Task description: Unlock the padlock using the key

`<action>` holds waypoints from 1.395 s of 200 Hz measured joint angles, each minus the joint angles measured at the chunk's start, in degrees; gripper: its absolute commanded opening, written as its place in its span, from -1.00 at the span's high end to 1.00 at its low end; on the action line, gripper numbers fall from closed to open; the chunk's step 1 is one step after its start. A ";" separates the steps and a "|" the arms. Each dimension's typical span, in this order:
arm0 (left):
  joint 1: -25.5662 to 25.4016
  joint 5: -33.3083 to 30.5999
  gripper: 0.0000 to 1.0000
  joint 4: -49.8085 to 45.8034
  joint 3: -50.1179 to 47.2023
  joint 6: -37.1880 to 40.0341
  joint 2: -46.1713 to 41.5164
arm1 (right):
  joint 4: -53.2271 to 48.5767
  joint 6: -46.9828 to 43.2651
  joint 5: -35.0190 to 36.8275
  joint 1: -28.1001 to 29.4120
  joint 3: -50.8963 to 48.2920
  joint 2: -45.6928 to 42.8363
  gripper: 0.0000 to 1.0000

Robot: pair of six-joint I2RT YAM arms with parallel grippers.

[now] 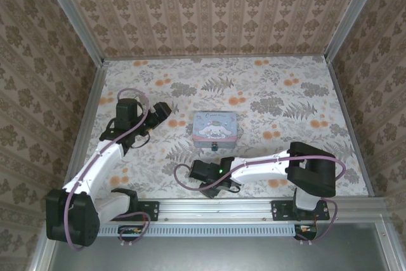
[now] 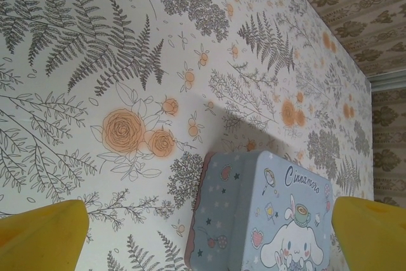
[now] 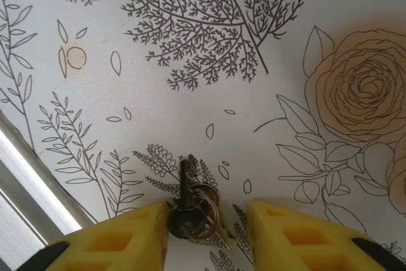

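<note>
A small bunch of keys (image 3: 193, 211) on a metal ring lies on the flowered tablecloth, one dark key pointing away from the wrist. My right gripper (image 3: 206, 215) straddles it low over the table, near the front rail (image 1: 204, 177). Its left yellow finger (image 3: 127, 236) touches the key's head; the right finger (image 3: 298, 236) stands a little clear of the ring, so the jaws are open. The padlock (image 1: 216, 150) is a tiny teal block at the front of the pale blue tin (image 1: 216, 128). My left gripper (image 1: 163, 111) hovers wide open left of the tin (image 2: 266, 220), holding nothing.
An aluminium rail (image 1: 254, 206) runs along the table's near edge, close behind the right gripper; it shows as a pale strip (image 3: 25, 188) in the right wrist view. Patterned walls (image 1: 209, 11) enclose the table on three sides.
</note>
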 measured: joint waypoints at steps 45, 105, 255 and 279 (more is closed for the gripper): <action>0.00 0.02 -1.00 0.70 -0.39 -0.02 0.00 | -0.37 0.11 0.94 -0.52 0.24 0.22 0.58; 0.00 0.04 -1.00 1.44 -0.76 -0.04 0.04 | 2.69 0.13 -0.48 -2.97 0.72 0.33 1.00; -3.34 4.07 -1.00 7.23 -0.72 -2.62 5.29 | 8.04 2.49 -10.91 -17.77 -1.62 -13.60 1.00; -6.23 5.68 -0.99 9.40 -0.11 -3.08 7.08 | 11.65 3.78 -16.15 -24.39 -2.95 -17.64 1.00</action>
